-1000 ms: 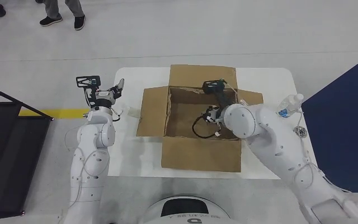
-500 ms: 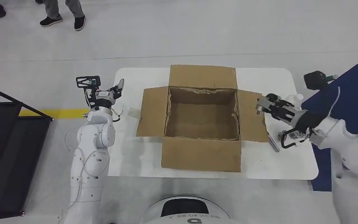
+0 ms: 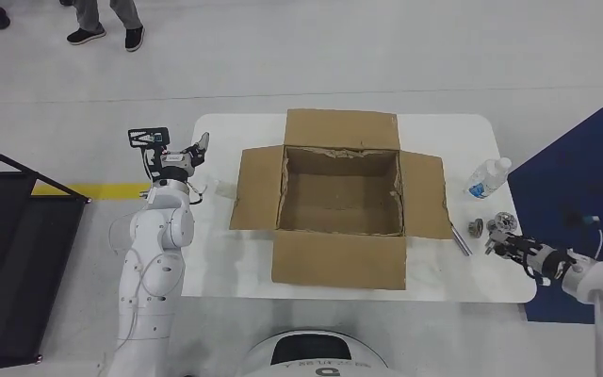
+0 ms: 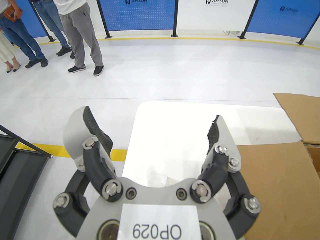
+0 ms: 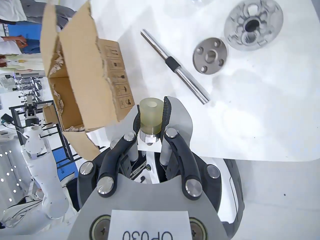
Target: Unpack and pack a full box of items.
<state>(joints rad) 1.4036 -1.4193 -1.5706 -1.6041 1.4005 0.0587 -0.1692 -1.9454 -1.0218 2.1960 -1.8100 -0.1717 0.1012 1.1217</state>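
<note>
Looking down from the top, you've got the box (image 3: 342,193) sitting open in the middle of the table (image 3: 443,283), all four flaps folded out flat.

Off to its right the unpacked parts lie on the tabletop. A bottle (image 3: 487,177) sits toward the far side. Closer to the robot there's a steel rod (image 3: 460,238) close by the box's right flap, then a flange (image 3: 477,226) beside it. A bigger disc (image 3: 505,222) comes just past that. The rod doesn't touch the other two (your right wrist view shows the gap plainly).

Now the right gripper (image 5: 151,108): it hangs over the table's right side, just beside the disc and on the robot's side of it. Its jaws are drawn in to a narrow gap and clamped on a roller (image 5: 149,119). That's a pale cream cylinder on a metal base, pinched by its sides between both pads, with the hollow end pointing away from the wrist.

Over on the other side, your left gripper (image 4: 152,116) hovers right at the table's left edge, left of the box's left flap. Its jaws are spread wide and it has hold of nothing.
</note>
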